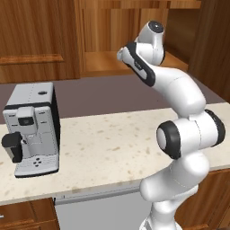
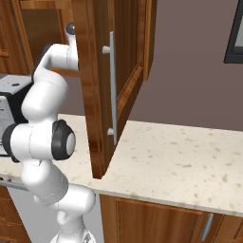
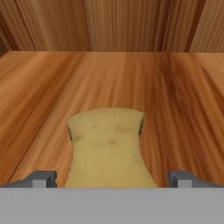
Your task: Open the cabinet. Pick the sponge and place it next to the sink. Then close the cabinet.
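The cabinet stands open, its reddish-brown door with a long silver bar handle swung out over the counter. My arm reaches up into its lighter wooden interior. On the shelf lies the yellowish-olive sponge, flat, running from mid-shelf down toward my hand. My gripper is open, one dark fingertip on each side of the sponge's near end, well apart from it. The sink is out of view.
A grey coffee machine stands on the speckled counter at the left. The open door hangs over the counter's front edge. Lower wooden cabinets sit beneath. A dark-framed panel hangs on the wall at the far right.
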Controlling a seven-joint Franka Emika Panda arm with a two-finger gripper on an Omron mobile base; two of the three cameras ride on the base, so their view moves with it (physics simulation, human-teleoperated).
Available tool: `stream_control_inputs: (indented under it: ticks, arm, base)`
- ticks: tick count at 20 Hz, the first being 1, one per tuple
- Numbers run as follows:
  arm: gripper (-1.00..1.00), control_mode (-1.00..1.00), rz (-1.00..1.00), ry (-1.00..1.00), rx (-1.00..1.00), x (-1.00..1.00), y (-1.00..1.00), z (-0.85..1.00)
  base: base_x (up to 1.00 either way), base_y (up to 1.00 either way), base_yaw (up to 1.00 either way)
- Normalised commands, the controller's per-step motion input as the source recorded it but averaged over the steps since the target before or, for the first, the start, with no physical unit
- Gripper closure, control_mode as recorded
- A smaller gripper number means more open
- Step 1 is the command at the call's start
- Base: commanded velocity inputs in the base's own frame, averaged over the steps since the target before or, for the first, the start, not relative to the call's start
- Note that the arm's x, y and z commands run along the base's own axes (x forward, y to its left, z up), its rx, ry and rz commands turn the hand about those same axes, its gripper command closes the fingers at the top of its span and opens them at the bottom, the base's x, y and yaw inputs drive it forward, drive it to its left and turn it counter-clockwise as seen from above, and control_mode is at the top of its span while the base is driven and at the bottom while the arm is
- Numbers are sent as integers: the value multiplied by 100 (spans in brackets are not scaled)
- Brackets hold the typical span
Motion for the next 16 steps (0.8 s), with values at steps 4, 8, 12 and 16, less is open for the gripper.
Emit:
stream_control_inputs:
  ticks: [4, 8, 12, 16]
  arm:
    - [-100, -100, 1, 0, 0, 0, 0, -27]
    - [-100, -100, 0, 0, 0, 0, 0, -7]
    - [100, -100, 0, 0, 0, 0, 0, 0]
    - [100, -100, 0, 0, 0, 0, 0, 0]
  base:
    - [0, 0, 0]
    - [0, 0, 0]
    - [0, 0, 0]
    - [0, 0, 0]
